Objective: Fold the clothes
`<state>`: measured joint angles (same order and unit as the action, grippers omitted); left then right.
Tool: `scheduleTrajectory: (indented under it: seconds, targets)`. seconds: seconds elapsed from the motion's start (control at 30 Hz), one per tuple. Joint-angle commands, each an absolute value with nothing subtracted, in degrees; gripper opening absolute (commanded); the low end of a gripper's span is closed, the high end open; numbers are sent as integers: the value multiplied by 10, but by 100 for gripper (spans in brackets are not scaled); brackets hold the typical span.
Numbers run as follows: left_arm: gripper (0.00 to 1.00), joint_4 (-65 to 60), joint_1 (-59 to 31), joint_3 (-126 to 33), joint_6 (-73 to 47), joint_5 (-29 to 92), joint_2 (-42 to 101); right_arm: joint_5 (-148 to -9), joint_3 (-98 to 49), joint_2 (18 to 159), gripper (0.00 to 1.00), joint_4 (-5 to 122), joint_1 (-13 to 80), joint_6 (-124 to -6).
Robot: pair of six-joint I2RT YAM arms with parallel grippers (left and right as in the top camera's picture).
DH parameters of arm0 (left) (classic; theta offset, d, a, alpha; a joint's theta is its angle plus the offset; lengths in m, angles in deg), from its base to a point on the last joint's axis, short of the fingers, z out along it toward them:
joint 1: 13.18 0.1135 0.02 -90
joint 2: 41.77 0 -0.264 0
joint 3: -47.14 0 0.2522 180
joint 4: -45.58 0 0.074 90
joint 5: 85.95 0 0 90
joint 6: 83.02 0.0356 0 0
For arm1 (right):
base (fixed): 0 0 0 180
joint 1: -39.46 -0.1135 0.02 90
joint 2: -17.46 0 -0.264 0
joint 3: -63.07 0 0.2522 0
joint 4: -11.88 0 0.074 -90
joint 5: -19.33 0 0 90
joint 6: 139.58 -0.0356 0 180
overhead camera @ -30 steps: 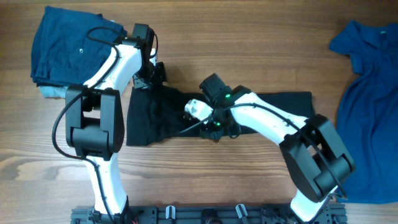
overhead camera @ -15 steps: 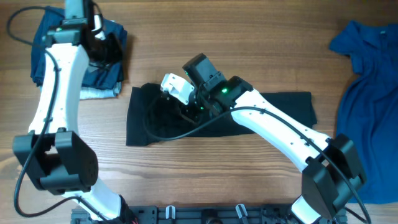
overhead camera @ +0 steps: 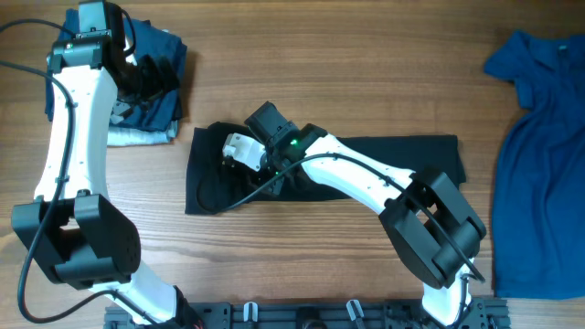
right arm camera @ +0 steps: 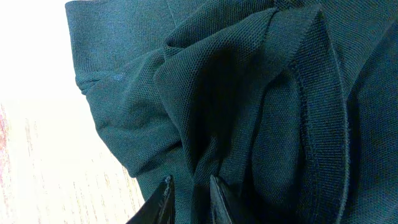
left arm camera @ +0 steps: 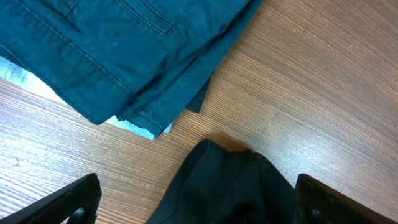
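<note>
A black polo shirt lies partly folded across the middle of the table, bunched at its left end. My right gripper sits on that bunched end. In the right wrist view its fingers are slightly open at a ridge of the black fabric. My left gripper hangs above the folded blue stack at the back left. In the left wrist view its fingertips stand wide open with nothing between them. Below them lie a corner of the black shirt and the stack.
A loose blue polo shirt lies spread along the right edge of the table. A pale garment sticks out under the folded blue stack. Bare wooden tabletop runs along the front.
My left gripper has let go of the black shirt's left corner, opened wide and swung back over the blue stack. My right gripper has moved left along the black shirt, its fingers slightly open.
</note>
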<state>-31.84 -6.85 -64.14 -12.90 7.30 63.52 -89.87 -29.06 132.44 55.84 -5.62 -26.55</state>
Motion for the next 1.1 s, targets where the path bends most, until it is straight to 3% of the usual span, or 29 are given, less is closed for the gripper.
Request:
scheduleTrajectory:
  seconds: [0.0, 0.13, 0.23, 0.3, 0.37, 0.47, 0.57, 1.07]
  targets:
    - [100, -319, -65, -648, -128, 65, 623, -869, -290, 1334, 29, 555, -56, -257]
    - [100, -319, -65, -648, -128, 65, 623, -852, -290, 1334, 34, 552, -56, -257]
    - [100, -319, -65, -648, -128, 65, 623, -851, -290, 1334, 45, 550, -56, -258]
    - [100, -319, -65, -648, -128, 65, 623, -843, -290, 1334, 47, 550, -56, -269]
    - [100, -319, -65, -648, -128, 65, 623, -822, -290, 1334, 43, 563, -56, -288]
    - [100, -319, -65, -648, -128, 65, 623, -822, -290, 1334, 18, 568, -56, -288]
    - [100, -319, -65, -648, -128, 65, 623, -823, -290, 1334, 5, 570, -56, -292]
    - [100, -319, -65, -648, -128, 65, 623, -818, -292, 1285, 4, 632, -54, -338]
